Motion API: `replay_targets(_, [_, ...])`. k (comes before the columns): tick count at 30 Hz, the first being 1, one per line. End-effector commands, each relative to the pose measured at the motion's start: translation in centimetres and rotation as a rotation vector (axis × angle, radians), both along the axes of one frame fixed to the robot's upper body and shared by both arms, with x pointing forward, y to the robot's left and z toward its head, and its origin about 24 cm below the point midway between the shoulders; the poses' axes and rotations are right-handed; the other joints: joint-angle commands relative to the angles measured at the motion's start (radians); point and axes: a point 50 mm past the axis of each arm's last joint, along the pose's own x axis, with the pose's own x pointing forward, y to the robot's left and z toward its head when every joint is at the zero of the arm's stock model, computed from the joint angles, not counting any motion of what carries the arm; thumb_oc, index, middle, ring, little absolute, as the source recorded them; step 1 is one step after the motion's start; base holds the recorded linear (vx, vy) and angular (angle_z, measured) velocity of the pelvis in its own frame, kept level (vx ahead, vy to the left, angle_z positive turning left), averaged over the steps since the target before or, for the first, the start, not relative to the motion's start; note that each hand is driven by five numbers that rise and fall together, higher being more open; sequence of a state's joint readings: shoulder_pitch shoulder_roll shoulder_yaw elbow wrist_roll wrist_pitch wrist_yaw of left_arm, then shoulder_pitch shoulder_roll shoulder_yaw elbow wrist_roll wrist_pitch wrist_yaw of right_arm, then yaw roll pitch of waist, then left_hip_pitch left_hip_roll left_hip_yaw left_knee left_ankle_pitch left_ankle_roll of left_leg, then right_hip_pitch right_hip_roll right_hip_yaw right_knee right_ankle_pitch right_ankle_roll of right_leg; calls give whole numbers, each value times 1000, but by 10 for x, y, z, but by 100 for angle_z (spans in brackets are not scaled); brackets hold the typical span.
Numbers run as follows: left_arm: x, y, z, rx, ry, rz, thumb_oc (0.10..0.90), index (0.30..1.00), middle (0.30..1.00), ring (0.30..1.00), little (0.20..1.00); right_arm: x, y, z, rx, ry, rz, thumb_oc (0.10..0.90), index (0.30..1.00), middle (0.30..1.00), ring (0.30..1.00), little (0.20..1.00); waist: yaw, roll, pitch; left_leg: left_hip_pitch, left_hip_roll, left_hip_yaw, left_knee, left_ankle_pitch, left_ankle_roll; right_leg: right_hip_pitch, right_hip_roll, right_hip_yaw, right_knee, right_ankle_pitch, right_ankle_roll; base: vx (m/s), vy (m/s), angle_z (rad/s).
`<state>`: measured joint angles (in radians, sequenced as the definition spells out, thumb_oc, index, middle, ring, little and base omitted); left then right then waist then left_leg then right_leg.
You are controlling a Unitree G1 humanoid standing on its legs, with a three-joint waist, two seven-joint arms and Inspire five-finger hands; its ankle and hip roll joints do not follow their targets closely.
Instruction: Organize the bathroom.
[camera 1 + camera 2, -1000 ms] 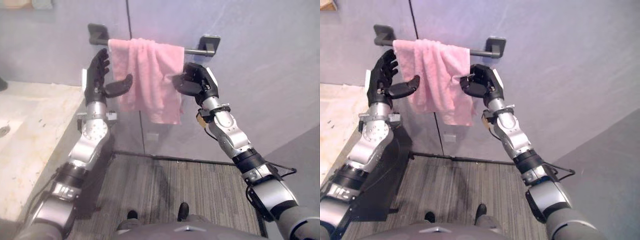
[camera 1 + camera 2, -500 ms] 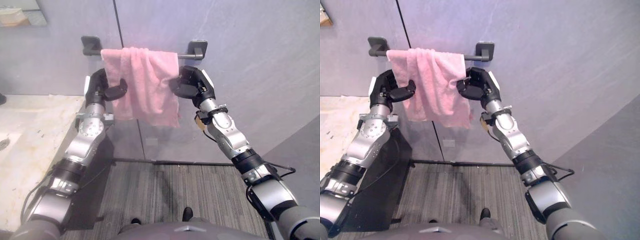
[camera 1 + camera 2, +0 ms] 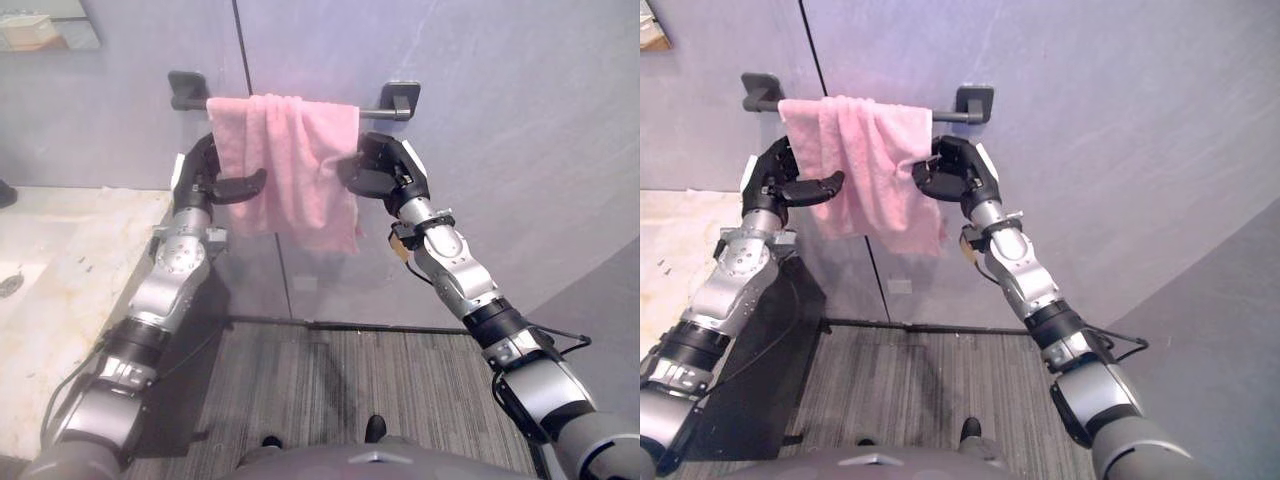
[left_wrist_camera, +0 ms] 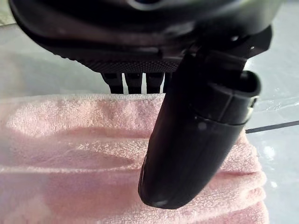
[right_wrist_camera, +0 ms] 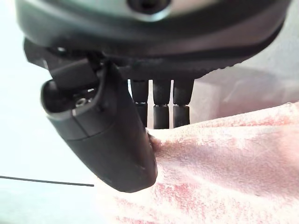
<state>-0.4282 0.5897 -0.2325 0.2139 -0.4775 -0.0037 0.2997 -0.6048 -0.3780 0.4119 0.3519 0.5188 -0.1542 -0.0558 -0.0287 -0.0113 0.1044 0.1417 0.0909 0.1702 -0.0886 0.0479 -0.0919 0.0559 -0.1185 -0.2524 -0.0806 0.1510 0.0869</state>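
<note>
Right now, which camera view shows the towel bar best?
The left eye view: the towel bar shows with both wall mounts, the pink towel draped over it. The right eye view shows the same. Both wrist views show towel cloth beyond each hand.

The towel [image 3: 298, 168] is pink terry cloth, soft and nubbly, with a matt pile that shows clearly in the wrist views. The rail [image 3: 381, 103] it hangs on looks like dark metal with a dull satin finish. The wall [image 3: 500, 120] behind is smooth grey panelling, faintly mottled, split by a thin dark seam. The counter [image 3: 70, 250] looks like pale, blotchy stone. The floor [image 3: 350, 370] is grey ribbed carpet, rough and matt.
</note>
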Motion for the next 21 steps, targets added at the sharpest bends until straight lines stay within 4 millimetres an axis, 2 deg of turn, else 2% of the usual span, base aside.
replay_targets(1, [7, 1, 62, 31, -211, -85, 800, 900, 900, 900, 900, -1, 10, 20, -32, -118, 83, 400, 300, 300, 300, 300, -11, 25, -52, 7, -112, 79, 22, -103, 79, 38, 38, -11, -1, -160, 71, 0, 0, 0])
replay_targets(6, [12, 14, 70, 6, -168, -110, 800, 900, 900, 900, 900, -1, 8, 15, -46, -99, 87, 400, 300, 300, 300, 300, -18, 37, -53, 7, -114, 89, 28, -105, 78, 38, 37, -7, -2, -159, 73, 2, 6, 0])
replay_targets(16, [9, 28, 70, -40, -103, -161, 800, 900, 900, 900, 900, -4, 3, 8, -64, -88, 85, 400, 300, 300, 300, 300, -16, 49, -50, 8, -119, 89, 29, -107, 81, 39, 37, -3, 0, -164, 74, 0, 0, 0])
replay_targets(21, [10, 37, 73, 5, -98, -146, 800, 900, 900, 900, 900, -3, 1, 5, -71, -81, 82, 400, 300, 300, 300, 300, -14, 51, -47, 6, -120, 91, 34, -110, 80, 40, 35, -5, 0, -166, 75, 0, 0, 0])
